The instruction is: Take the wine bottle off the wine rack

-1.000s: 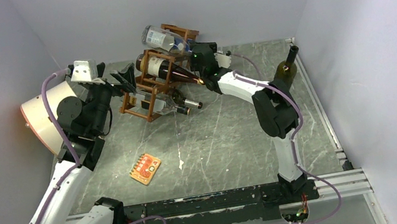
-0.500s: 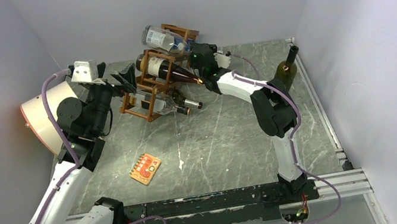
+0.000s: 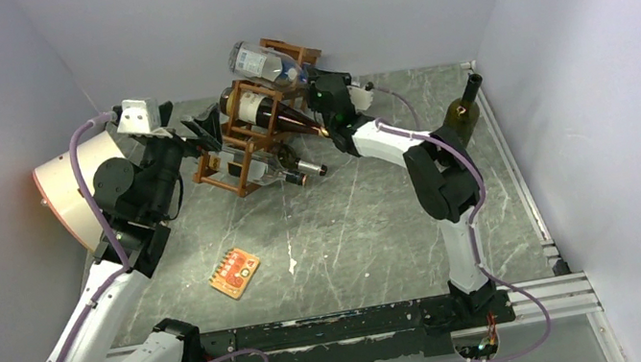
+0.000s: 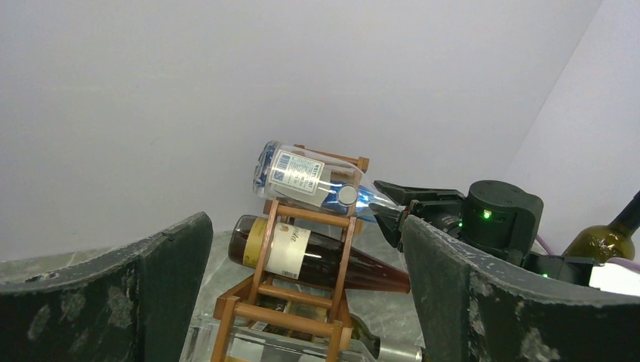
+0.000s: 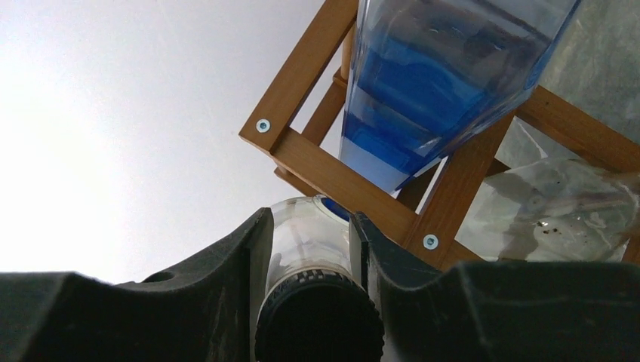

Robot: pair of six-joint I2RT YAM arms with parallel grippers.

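The reddish-brown wine rack (image 3: pixel 240 155) stands at the back of the table with several bottles lying in its cells. A clear, blue-tinted bottle (image 3: pixel 264 62) with a white label lies in the top cell. My right gripper (image 3: pixel 313 85) is shut on its neck (image 5: pixel 313 234), just above the black cap (image 5: pixel 317 320), beside the rack's bars (image 5: pixel 340 181). A dark wine bottle (image 3: pixel 272 116) lies in the cell below. My left gripper (image 3: pixel 203 127) is open and empty at the rack's left end, with the rack (image 4: pixel 302 298) between its fingers in that view.
A cream drum (image 3: pixel 76 195) stands at the left behind my left arm. A green bottle (image 3: pixel 464 110) stands upright by the right wall. An orange card (image 3: pixel 234 272) lies on the table. More bottles (image 3: pixel 295 167) lie in the rack's lowest cells.
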